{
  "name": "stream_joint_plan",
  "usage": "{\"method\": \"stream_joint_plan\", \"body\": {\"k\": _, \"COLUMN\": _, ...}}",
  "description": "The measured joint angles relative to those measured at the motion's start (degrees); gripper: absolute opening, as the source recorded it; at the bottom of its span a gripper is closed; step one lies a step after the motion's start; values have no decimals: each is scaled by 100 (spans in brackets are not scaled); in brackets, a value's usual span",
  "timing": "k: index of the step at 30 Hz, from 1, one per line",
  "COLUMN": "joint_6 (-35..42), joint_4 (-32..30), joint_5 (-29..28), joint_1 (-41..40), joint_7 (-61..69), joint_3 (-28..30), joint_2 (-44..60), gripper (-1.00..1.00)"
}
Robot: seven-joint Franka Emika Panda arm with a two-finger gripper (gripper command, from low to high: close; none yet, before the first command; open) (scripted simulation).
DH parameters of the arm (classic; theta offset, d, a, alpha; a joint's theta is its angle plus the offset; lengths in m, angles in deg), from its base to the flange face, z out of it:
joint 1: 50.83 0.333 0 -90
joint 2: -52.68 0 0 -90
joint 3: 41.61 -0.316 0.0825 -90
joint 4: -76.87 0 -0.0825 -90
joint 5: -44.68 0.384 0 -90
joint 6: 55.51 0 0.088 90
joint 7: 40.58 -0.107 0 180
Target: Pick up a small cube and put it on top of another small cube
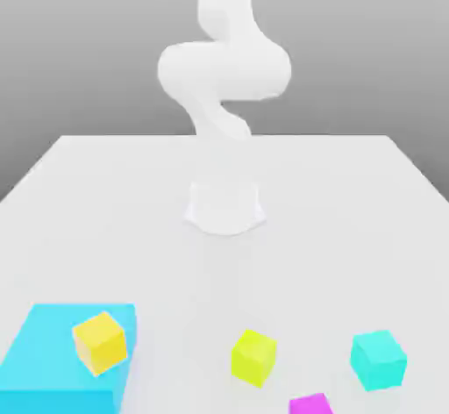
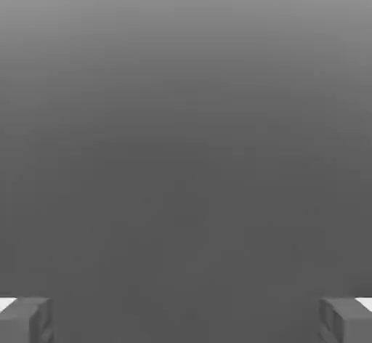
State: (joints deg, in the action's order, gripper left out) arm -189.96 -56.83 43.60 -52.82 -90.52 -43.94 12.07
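In the exterior view, the white arm (image 1: 224, 70) rises from its base on the pale surface (image 1: 307, 219). The small lime cube (image 1: 253, 358) sits on the surface near the picture's lower edge, between the blue block (image 1: 61, 351) on the exterior view's left and the small cyan cube (image 1: 378, 360) on the exterior view's right, touching neither. The small orange-yellow cube (image 1: 101, 344) appears over the blue block, towards the block's edge that faces the lime cube. A magenta object (image 1: 311, 405), cut off by the picture's lower edge, lies between the lime and cyan cubes and closer to the camera. In the hand view, the fingers (image 2: 36, 320) stand wide open with nothing between them, against a plain grey background.
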Motion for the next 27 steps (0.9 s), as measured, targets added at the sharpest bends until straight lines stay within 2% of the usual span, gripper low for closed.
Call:
{"method": "stream_joint_plan", "body": {"k": 8, "joint_6": -864, "joint_4": -620, "joint_5": -421, "joint_1": -532, "joint_7": -1380, "joint_3": -647, "joint_2": 1706, "gripper": 0}}
{"method": "stream_joint_plan", "body": {"k": 14, "joint_6": -1494, "joint_4": -1074, "joint_5": -740, "joint_1": -725, "joint_7": -2399, "joint_3": -908, "joint_2": 2963, "gripper": 0}}
{"method": "stream_joint_plan", "body": {"k": 19, "joint_6": -2035, "joint_4": -1458, "joint_5": -811, "joint_1": -711, "joint_7": -3109, "joint_3": -974, "joint_2": 3983, "gripper": 0}}
{"method": "stream_joint_plan", "body": {"k": 23, "joint_6": -2490, "joint_4": -1760, "joint_5": -555, "joint_1": -640, "joint_7": -3439, "joint_3": -1034, "joint_2": 4757, "gripper": 0}}
{"method": "stream_joint_plan", "body": {"k": 27, "joint_6": -3079, "joint_4": -1692, "joint_5": -792, "joint_1": -402, "joint_7": -3735, "joint_3": -753, "joint_2": 5535, "gripper": 0}}
